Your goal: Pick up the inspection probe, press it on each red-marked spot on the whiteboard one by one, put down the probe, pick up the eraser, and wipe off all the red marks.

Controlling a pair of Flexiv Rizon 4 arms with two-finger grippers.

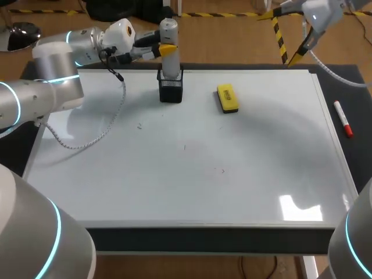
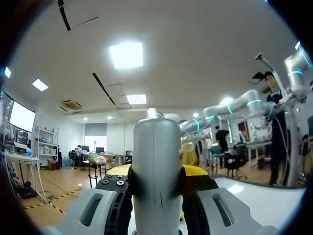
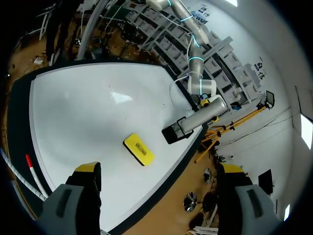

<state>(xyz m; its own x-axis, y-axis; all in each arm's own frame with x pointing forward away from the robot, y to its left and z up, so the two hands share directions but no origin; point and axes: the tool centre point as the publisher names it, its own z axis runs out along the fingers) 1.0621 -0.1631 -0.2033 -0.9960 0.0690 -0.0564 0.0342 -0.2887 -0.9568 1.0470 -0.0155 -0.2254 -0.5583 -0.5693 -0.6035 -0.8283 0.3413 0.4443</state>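
The left gripper's [image 2: 156, 185] fingers clamped the probe [image 1: 168, 30], its lower end in the holder [image 1: 171, 89] at the whiteboard's [image 1: 192, 192] far edge. The right gripper [image 3: 157, 172] gaped wide above the far right corner. The eraser [image 1: 227, 98] lay near the holder, and a marker [image 1: 343, 119] lay on the mat [image 1: 356, 87].

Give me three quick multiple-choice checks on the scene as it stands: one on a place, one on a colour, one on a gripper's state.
1. Where does the eraser lie?
A) on the whiteboard, beside the black holder
B) inside the holder
C) on the floor

2. What colour is the eraser's top?
A) red
B) yellow
C) blue

3. What is the left gripper doing?
A) open above the eraser
B) shut on the inspection probe
C) open, clear of everything

Answers:
1 A: it lies flat on the board, apart from the holder.
2 B: both the head and right wrist views show yellow.
3 B: in the left wrist view the fingers press both sides of the probe.
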